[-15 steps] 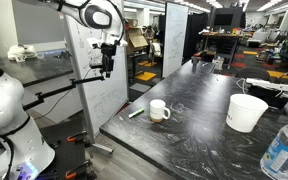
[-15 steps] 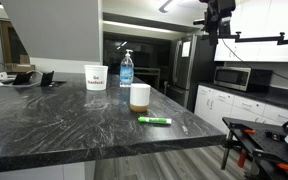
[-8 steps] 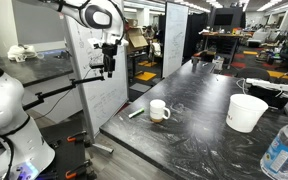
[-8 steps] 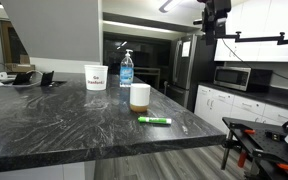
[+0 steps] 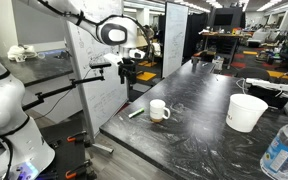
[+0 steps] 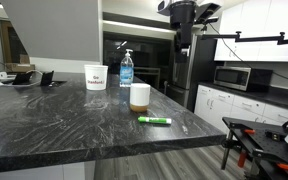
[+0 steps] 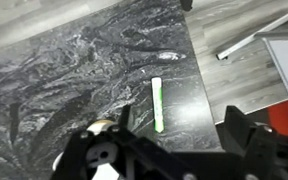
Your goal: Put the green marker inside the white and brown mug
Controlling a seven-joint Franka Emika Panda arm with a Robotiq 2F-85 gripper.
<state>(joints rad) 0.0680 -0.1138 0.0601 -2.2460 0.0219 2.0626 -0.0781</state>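
Wrist view: gripper (image 7: 180,125) held high, fingers (image 7: 236,128) spread wide and empty; green marker (image 7: 157,105) lies on the tabletop (image 7: 64,70) well below, between them; white and brown mug (image 5: 159,110) just beside it

Exterior cam beside robot base (image 5: 4,115), raised, faces along dark table (image 5: 194,125), mid-range. Exterior cam near tabletop height faces across the table toward gripper (image 6: 182,48), mid-range. Wrist cam high, looking down. All three share green marker (image 5: 135,112) and table edge.
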